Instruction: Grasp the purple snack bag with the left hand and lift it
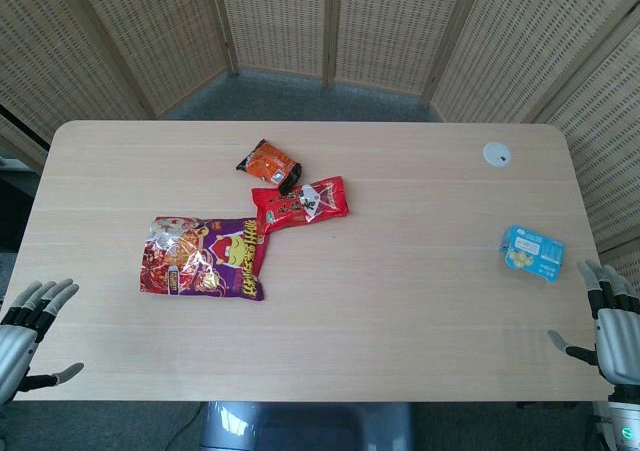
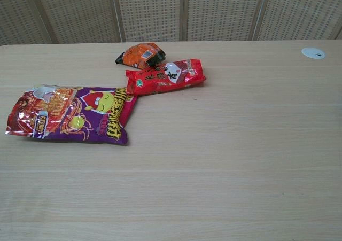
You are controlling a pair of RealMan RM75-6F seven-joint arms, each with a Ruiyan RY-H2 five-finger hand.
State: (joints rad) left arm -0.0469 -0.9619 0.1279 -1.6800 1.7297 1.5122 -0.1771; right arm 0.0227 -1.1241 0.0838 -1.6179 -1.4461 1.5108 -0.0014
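Head view: purple snack bag [image 1: 205, 258] flat near worktop [image 1: 400, 301] left edge; left hand [image 1: 28, 331] and right hand [image 1: 612, 323] at front corners, fingers spread, holding nothing.

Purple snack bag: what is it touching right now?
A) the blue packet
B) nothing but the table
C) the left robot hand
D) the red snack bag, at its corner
D: the purple snack bag meets the red snack bag at its upper right corner, while the left robot hand sits apart at the table edge.
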